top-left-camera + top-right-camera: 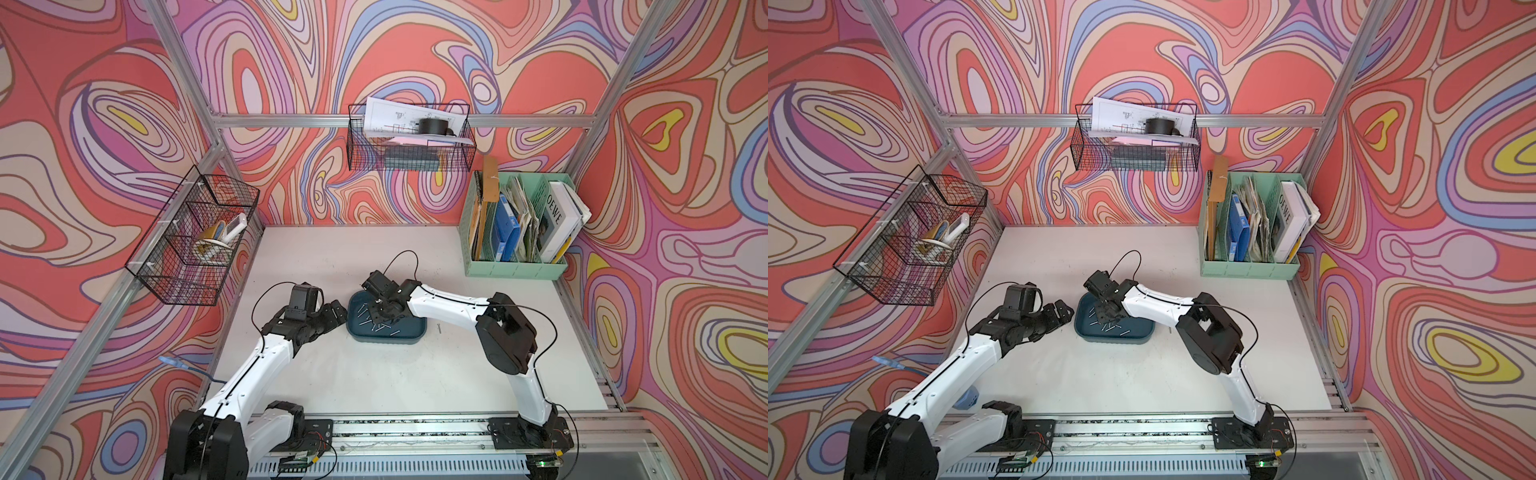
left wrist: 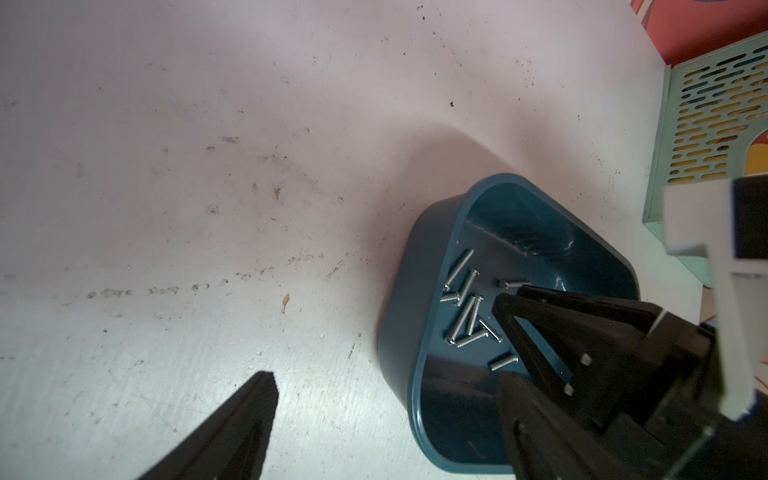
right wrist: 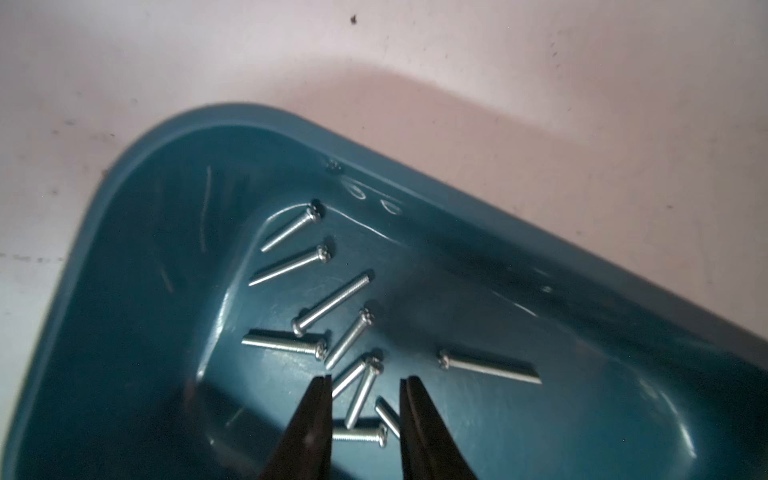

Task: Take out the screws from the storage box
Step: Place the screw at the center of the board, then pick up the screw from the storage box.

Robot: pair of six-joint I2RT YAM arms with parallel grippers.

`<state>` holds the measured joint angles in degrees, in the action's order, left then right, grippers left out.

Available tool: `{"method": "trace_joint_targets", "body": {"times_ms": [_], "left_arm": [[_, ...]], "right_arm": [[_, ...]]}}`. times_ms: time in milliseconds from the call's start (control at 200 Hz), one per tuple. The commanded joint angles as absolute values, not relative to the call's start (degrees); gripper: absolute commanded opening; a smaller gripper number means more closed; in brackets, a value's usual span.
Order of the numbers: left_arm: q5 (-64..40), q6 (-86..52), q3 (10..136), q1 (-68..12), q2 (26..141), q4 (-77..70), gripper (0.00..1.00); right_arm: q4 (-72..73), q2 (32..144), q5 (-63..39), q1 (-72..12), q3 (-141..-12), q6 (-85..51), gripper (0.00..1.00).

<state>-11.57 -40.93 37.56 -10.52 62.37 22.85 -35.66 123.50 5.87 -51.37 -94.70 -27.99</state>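
You've got the storage box [image 1: 390, 338] mid-counter [image 1: 332, 374]; use it as your reference. The screws [image 3: 332, 316] lie in it, bunched toward its left end, with a few nearer its front wall. One loose screw [image 1: 439, 328] sits on the counter just right of the box. The right hand [image 3: 365, 380] is inside the box over the bunch, straddling a few of them. The left hand [image 1: 340, 316] is just left of the box, outside it. The file organizer [image 1: 515, 266] stands behind and right of the box, at the counter's back corner. One wire basket [image 1: 409, 162] hangs on the wall behind the box, a second wire basket [image 1: 195, 249] on the wall well to its left.
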Motion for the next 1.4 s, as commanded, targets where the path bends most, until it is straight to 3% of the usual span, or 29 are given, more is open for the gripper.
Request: {"method": "trace_joint_targets", "body": {"times_ms": [0, 526, 696, 951, 1397], "left_arm": [[-10.64, -40.61, 38.76, -10.72, 61.85, 24.78, 0.89], [-10.09, -40.62, 38.57, -10.72, 61.69, 25.30, 0.89], [-10.01, -40.64, 38.46, -10.72, 61.64, 25.33, 0.89], [-9.88, -40.70, 38.39, -10.72, 61.27, 25.45, 0.89], [-9.76, -40.65, 38.65, -10.72, 60.86, 25.79, 0.89]], "right_arm": [[-36.08, 125.09, 5.81, -51.72, -96.76, -27.70, 0.30], [-35.65, 129.82, 6.79, -52.44, -98.24, -30.67, 0.29], [-37.93, 131.21, 8.38, -52.81, -98.67, -30.50, 0.22], [-40.02, 130.00, 11.99, -52.81, -97.56, -29.47, 0.01], [-35.82, 124.32, 9.32, -51.52, -96.87, -27.15, 0.00]]}}
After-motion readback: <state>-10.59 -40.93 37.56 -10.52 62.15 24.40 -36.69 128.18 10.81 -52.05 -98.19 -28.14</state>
